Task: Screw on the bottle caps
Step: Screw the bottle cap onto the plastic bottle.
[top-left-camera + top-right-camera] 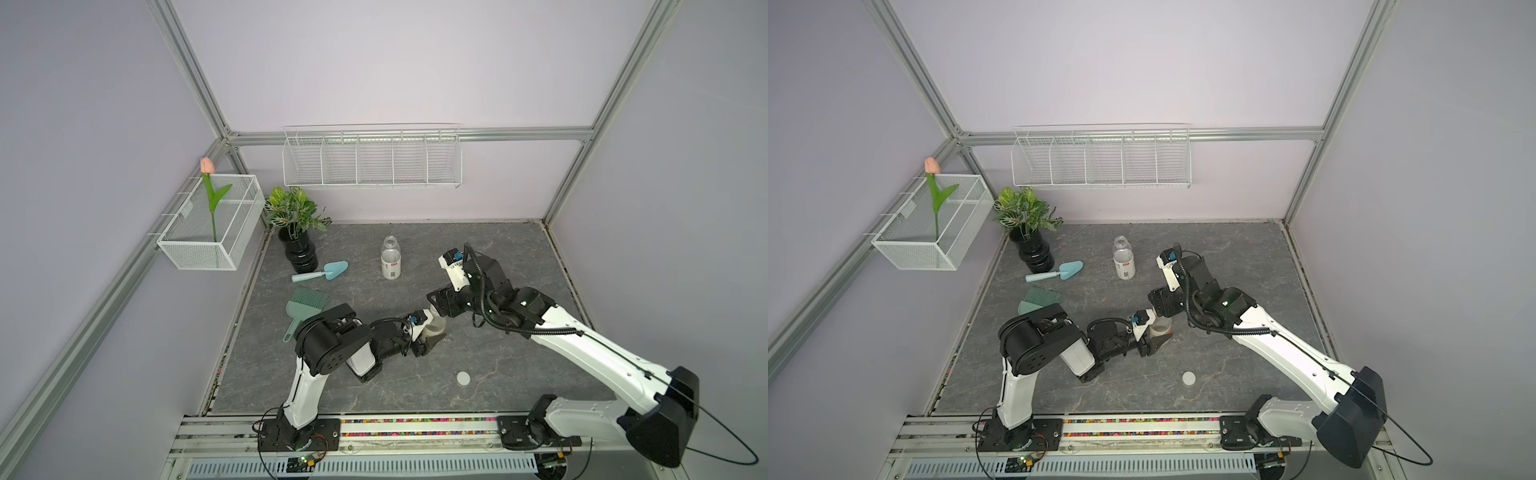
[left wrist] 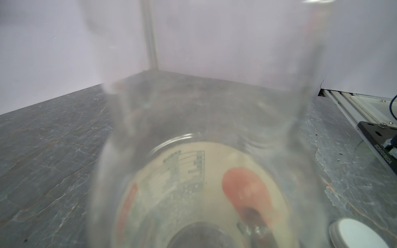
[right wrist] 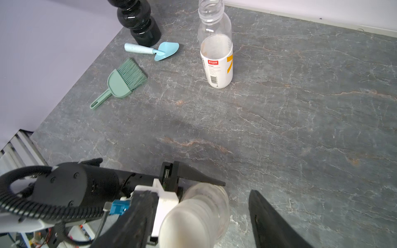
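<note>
**Two bottles, one cap lying loose**

Two clear plastic bottles share the grey table point(image 1: 519, 257) in both top views. At the centre of the frame the left gripper point(image 1: 430, 337) is clamped on the held bottle point(image 1: 435, 328), whose label shows an orange patch in the left wrist view. The right gripper point(image 1: 436, 311) hangs just above that bottle's neck. In the right wrist view its fingers point(image 3: 270, 216) stand apart, with bare table between the lower-right one and the bottle, so we read it as gripping nothing. A whitish top cap point(image 3: 184, 223) appears to sit on the neck, though it is too blurred for us to say how far it is turned down. The standing bottle point(image 1: 390, 259), upright and uncapped, is above centre, well apart from both arms. The loose cap point(image 1: 463, 378) lies flat on the table below and right of centre, near the held bottle.

We judge both bottles to be empty, light and thin-walled. They would tip easily and dent or twist under a hard squeeze, so the labelled body is the place to hold. The loose cap is small, flat and smooth-topped. We would pinch it across its rim from above, since it offers little height off the table.
</note>
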Controlling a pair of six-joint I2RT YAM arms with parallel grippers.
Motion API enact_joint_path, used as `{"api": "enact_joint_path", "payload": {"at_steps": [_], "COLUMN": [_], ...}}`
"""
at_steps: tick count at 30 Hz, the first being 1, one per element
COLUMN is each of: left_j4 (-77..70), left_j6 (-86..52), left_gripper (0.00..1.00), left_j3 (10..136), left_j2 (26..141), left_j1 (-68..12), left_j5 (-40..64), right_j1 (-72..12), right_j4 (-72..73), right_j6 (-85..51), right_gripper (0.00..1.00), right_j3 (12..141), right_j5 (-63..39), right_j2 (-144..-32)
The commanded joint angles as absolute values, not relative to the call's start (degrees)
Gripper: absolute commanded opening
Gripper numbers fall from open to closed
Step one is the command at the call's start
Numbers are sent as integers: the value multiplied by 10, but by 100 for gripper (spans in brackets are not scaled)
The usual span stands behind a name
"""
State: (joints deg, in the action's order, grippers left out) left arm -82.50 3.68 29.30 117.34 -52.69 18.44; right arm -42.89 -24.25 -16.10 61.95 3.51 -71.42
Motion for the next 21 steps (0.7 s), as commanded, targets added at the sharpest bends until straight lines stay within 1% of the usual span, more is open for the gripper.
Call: {"api": "enact_joint_path", "payload": {"at_steps": [1, 6, 12, 21], "left_j4": [-792, -801, -802, -804], "left_j6": [43, 40, 41, 41], "left_gripper": [67, 67, 67, 67], "left_j3": [278, 277, 274, 274], "left_j2": [1187, 1191, 1191, 1191], "left_j1": [-531, -532, -532, -532], "left_j5": [190, 190, 187, 188], "right_j1": [-429, -419, -412, -405], "right_j4": [-142, -83, -49, -10], "right_j6": [-188, -197, -199, -210], "right_gripper": [76, 79, 79, 78], "right_j3": [600, 574, 547, 474], "right_j5": [63, 90, 86, 86], "right_j2": [-703, -711, -737, -744]}}
